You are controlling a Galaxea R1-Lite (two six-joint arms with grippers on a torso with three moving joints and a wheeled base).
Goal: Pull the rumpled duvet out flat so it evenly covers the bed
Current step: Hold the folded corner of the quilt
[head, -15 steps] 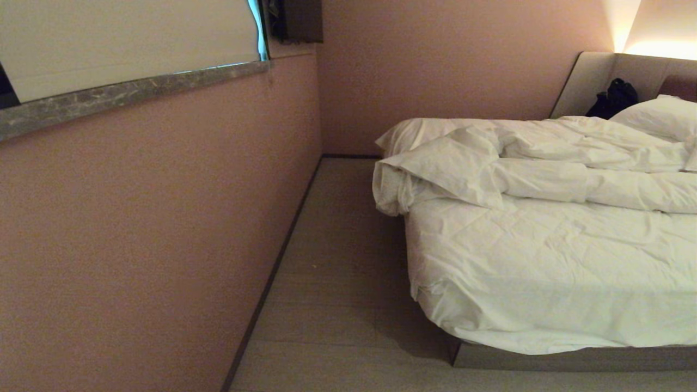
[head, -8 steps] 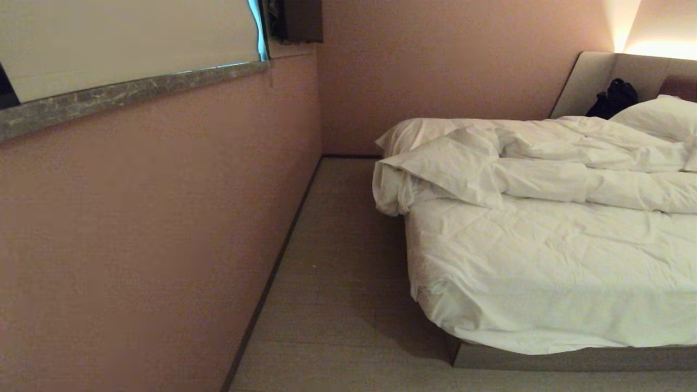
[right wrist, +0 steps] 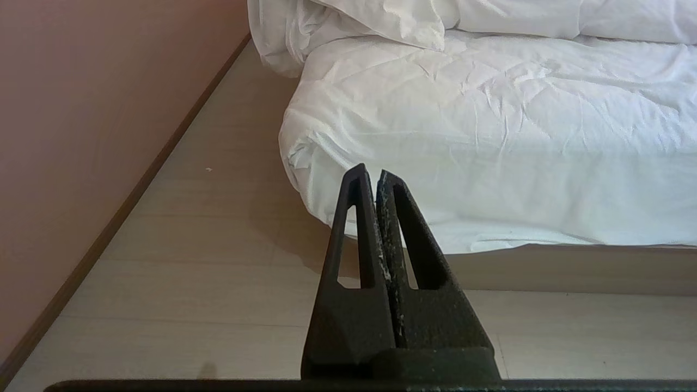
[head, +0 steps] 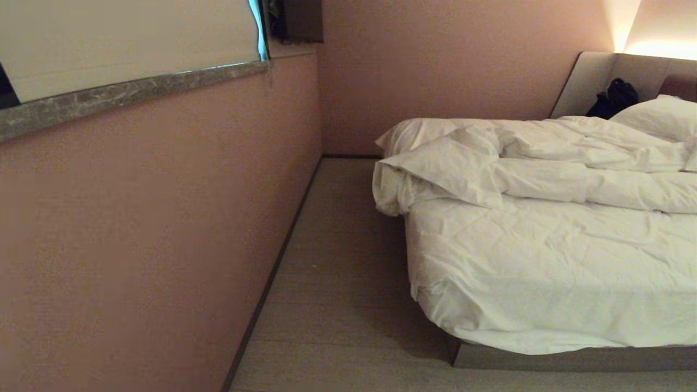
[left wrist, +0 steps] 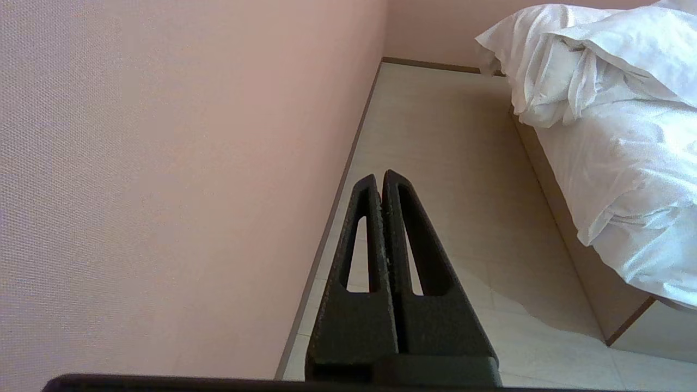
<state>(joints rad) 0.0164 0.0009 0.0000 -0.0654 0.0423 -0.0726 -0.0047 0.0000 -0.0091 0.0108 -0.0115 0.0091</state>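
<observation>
- While I watch the head view, the bed [head: 572, 356] fills the right side, its grey-beige base showing at the near edge.
- I see the duvet [head: 544, 169] bunched in a rumpled ridge across the middle of the mattress, one folded corner hanging over the bed's left side.
- White sheet [head: 544, 272] covers the near half of the mattress, creased, draping over the foot.
- Pillow [head: 659, 117] lies at the head end, with a dark bag [head: 612, 98] beside it against the headboard [head: 585, 81].
- Pink wall [head: 163, 218] runs along the left; a strip of floor [head: 337, 261] separates it from the bed. Neither arm appears here.
- Left wrist view: left pincer [left wrist: 380, 179] is pressed together, holding nothing, above the floor between wall and bed.
- Right wrist view: right pincer [right wrist: 370, 174] is likewise closed and empty, pointing toward the bed's near corner, apart from the sheet.
</observation>
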